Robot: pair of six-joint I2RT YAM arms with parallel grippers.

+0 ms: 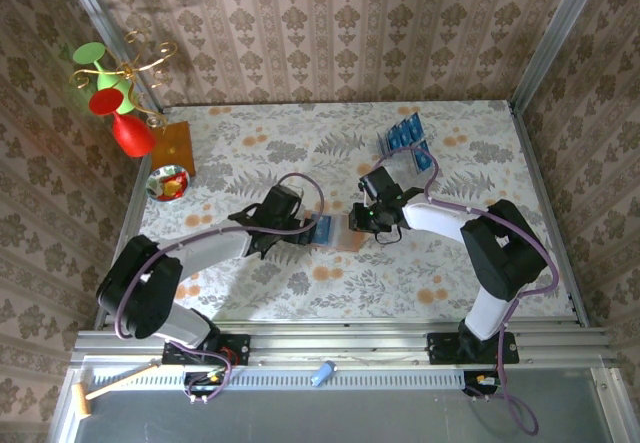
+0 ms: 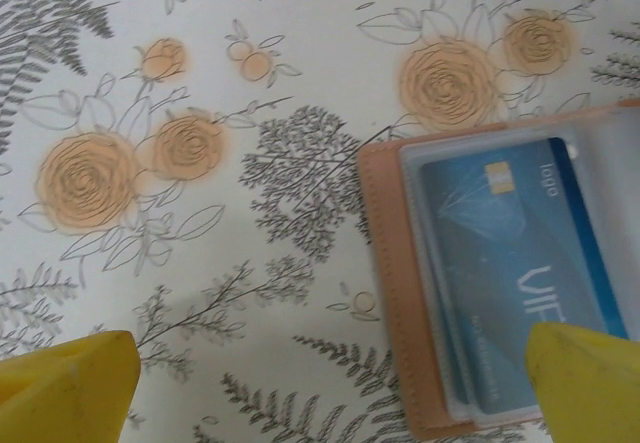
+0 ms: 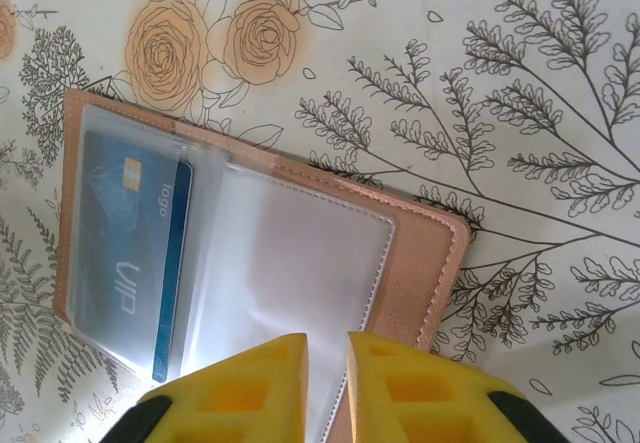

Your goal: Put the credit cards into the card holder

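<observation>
Floral table (image 1: 450,263), card holder (image 3: 425,263) under right end effector (image 3: 328,358)

A robot lab booth staged as a home: aluminium frame (image 1: 556,25), damask wallpaper (image 1: 330,33), floral tablecloth (image 1: 250,128), two arms (image 1: 205,246) bolted to a rail (image 1: 340,342).

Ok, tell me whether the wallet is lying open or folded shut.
Open. The wallet lies spread flat with both clear pockets facing up, and a blue card sits in one.
</observation>
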